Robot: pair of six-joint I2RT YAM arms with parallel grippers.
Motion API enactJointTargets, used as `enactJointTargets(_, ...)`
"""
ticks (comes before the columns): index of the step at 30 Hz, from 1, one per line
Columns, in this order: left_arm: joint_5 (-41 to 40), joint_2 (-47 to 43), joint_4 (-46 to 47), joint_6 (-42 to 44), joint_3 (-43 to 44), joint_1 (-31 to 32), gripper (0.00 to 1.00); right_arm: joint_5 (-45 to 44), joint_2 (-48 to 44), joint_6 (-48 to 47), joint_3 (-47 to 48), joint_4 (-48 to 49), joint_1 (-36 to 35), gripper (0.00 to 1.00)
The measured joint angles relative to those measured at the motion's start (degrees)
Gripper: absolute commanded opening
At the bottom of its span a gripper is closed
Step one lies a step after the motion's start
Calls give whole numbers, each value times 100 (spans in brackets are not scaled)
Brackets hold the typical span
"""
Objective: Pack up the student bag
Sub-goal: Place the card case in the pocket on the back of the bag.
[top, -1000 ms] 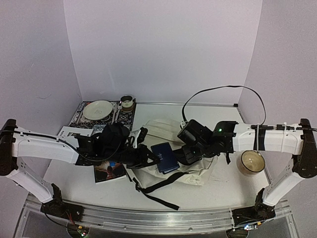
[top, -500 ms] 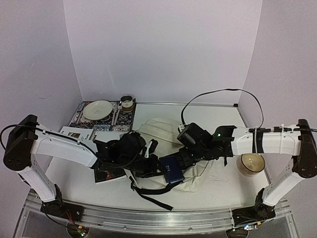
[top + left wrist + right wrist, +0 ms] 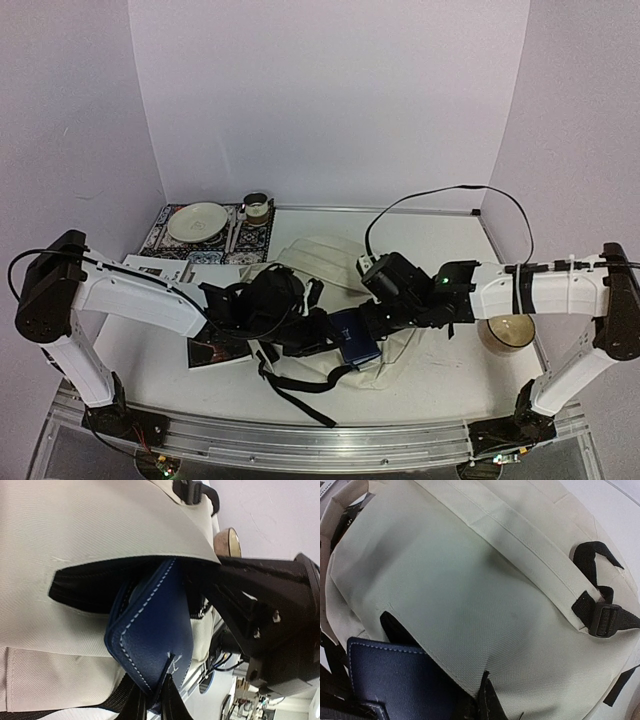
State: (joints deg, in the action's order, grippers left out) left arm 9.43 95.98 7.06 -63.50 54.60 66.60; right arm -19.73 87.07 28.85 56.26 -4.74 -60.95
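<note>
The student bag (image 3: 318, 262), cream fabric with black straps, lies flat at the table's middle. In the left wrist view its dark slit opening (image 3: 95, 587) gapes under the cream flap (image 3: 100, 525). A blue leather case (image 3: 155, 630) with white stitching sits partly inside that opening. My left gripper (image 3: 156, 701) is shut on the case's near edge. In the right wrist view my right gripper (image 3: 486, 700) is shut on the bag's (image 3: 470, 575) opening edge, pinching the fabric, with the blue case (image 3: 395, 680) just left of it. From above, both grippers, left (image 3: 325, 335) and right (image 3: 372, 318), meet at the case (image 3: 358, 338).
A plate (image 3: 198, 221) and a cup (image 3: 257, 208) stand on a patterned mat at the back left. A booklet (image 3: 212, 351) and papers (image 3: 150, 268) lie under my left arm. A bowl (image 3: 508, 328) stands at the right. Black bag straps (image 3: 300, 385) trail toward the front edge.
My left arm has moved right, carrying the blue case deeper under the bag's flap. The right gripper has shifted slightly forward with the fabric edge. The straps dragged along.
</note>
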Motion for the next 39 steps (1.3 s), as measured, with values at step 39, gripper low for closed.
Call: enactJointTargets(39, -1005, -261, 713, -1456, -633, -91, 0, 1165, -404, 60, -742, 1279, -127, 0)
